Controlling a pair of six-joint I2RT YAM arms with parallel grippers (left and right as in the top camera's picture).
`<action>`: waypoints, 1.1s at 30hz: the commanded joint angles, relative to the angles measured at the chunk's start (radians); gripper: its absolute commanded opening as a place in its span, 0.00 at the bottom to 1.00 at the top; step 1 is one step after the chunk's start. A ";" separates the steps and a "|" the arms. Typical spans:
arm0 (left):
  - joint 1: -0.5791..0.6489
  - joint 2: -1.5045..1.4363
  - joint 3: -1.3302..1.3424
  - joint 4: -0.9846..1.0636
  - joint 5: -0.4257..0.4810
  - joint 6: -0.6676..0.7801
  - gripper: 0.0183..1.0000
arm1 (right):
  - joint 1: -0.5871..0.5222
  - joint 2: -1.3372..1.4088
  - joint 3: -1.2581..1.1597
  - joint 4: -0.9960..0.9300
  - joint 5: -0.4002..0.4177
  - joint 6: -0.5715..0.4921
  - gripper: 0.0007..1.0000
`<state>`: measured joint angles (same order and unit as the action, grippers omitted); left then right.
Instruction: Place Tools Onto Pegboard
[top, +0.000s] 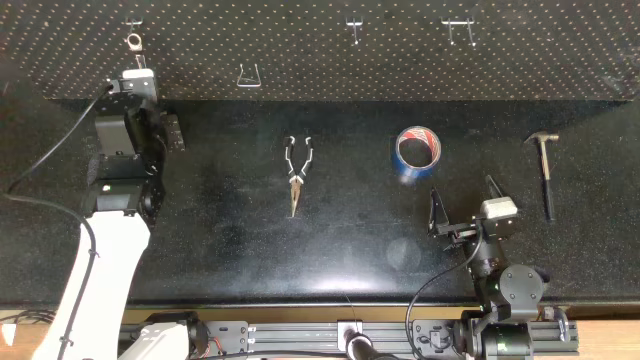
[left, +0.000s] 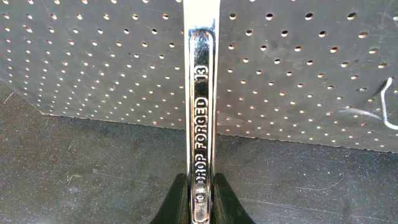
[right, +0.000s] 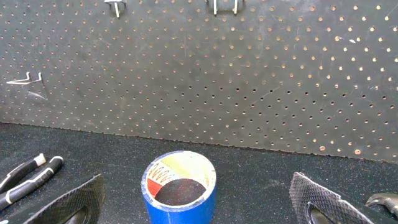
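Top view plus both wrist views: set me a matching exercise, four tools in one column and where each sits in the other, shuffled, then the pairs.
Things:
1. shiny steel wrench
2. needle-nose pliers with black handles
3. blue roll of tape
4. hammer with a dark handle

Places:
A. on the black table top, just ahead of the open right gripper
B. clamped in the left gripper, up at the pegboard
C. flat on the table top, far right
D. flat on the table top, middle

Pairs: 1-B, 2-D, 3-A, 4-C.
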<state>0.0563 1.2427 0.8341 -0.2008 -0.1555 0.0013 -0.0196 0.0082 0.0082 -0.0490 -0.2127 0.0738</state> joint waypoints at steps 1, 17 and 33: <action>0.003 -0.037 0.031 -0.002 0.006 -0.002 0.01 | -0.004 -0.006 -0.004 -0.002 -0.009 0.004 0.98; 0.010 -0.044 0.031 -0.052 -0.094 -0.047 0.01 | -0.005 -0.006 -0.004 -0.002 -0.009 0.004 0.98; 0.004 0.084 0.031 0.078 0.062 -0.049 0.01 | -0.004 -0.006 -0.004 -0.002 -0.009 0.004 0.98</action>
<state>0.0586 1.3548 0.8406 -0.1326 -0.1688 -0.0326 -0.0196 0.0082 0.0082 -0.0490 -0.2127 0.0738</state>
